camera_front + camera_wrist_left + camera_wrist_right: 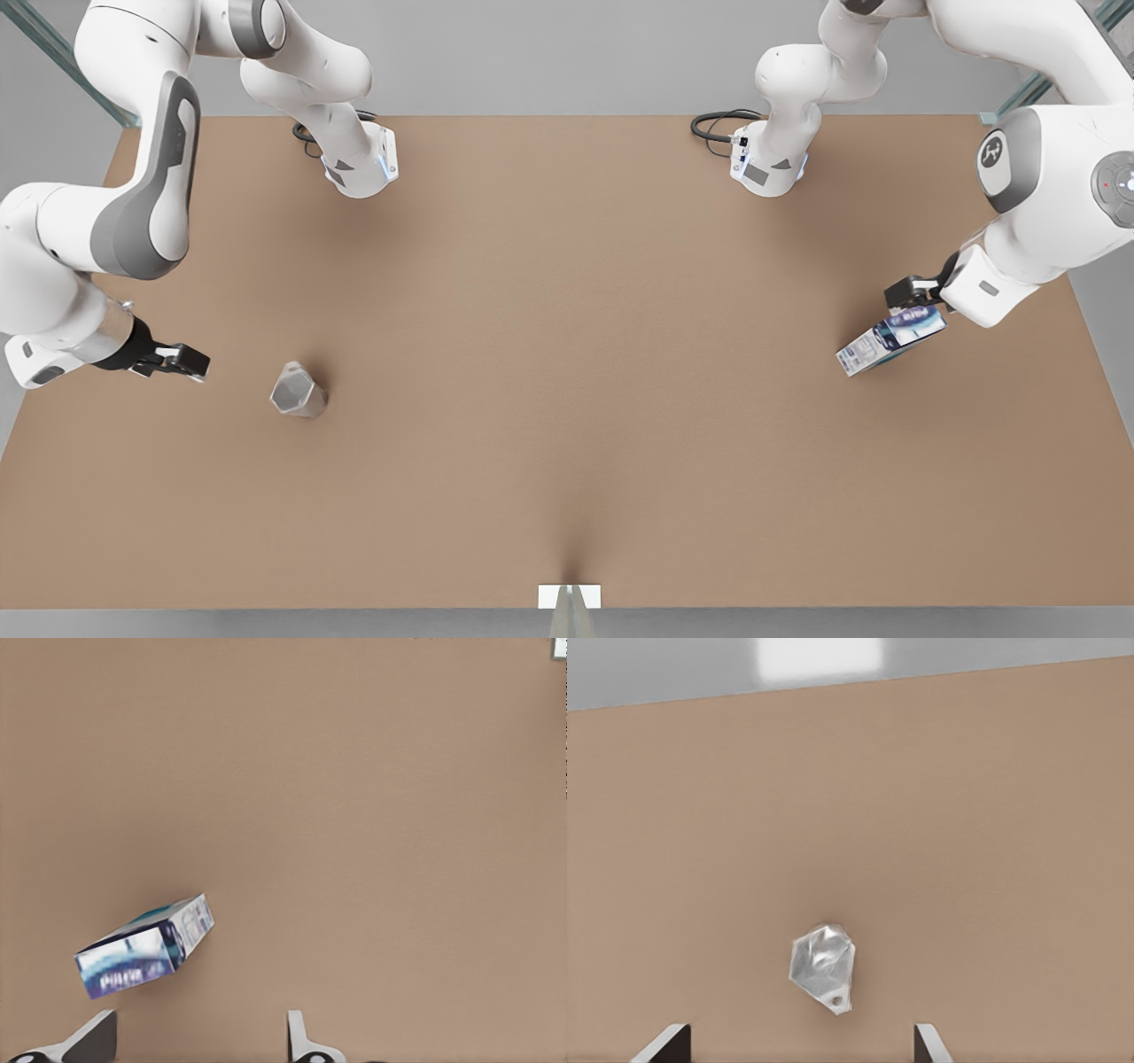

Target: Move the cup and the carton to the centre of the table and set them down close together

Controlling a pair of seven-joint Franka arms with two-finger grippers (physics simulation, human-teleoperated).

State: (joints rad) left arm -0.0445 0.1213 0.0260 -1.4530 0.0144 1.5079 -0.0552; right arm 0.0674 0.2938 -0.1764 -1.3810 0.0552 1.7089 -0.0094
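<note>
The silver-grey faceted cup sits on the tan table toward the front view's left. My right gripper hovers a short way to its left, open, with the cup ahead of its fingers. The white and blue carton lies at an angle near the front view's right edge. My left gripper is just above and beside the carton, open, with the carton lying ahead of the fingers and off toward one of them rather than between them.
Both arm bases stand at the table's far edge with black cables beside them. A small white tab marks the near edge. Bare tabletop stretches between the cup and the carton.
</note>
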